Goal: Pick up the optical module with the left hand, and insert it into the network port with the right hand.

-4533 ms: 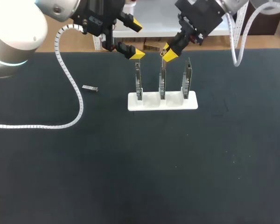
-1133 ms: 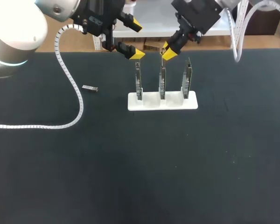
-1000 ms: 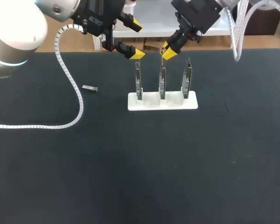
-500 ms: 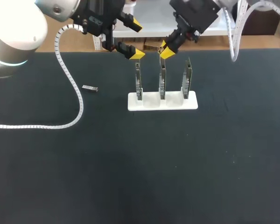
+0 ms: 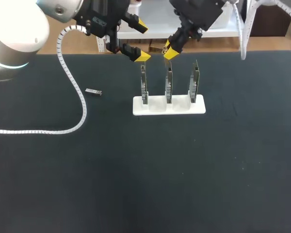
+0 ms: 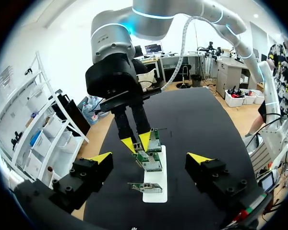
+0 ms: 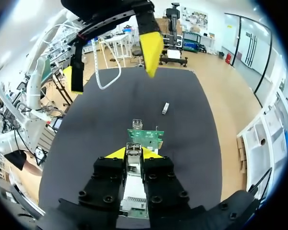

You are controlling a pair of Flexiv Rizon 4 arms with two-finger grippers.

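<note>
Our right gripper (image 7: 133, 153) is clamped on an optical module (image 7: 133, 189), its tips close to the top edge of the middle board (image 5: 168, 86) of three standing upright in the white stand (image 5: 157, 108). Our left gripper (image 5: 141, 41) hangs with fingers wide apart and nothing between them, near the top of the left board (image 5: 143, 85). A second module (image 5: 93, 91) lies flat on the black table (image 5: 136, 170), well apart from the stand on our left.

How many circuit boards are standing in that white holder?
3, upright in the white holder: left board, middle board, right board. None looks hidden.
</note>
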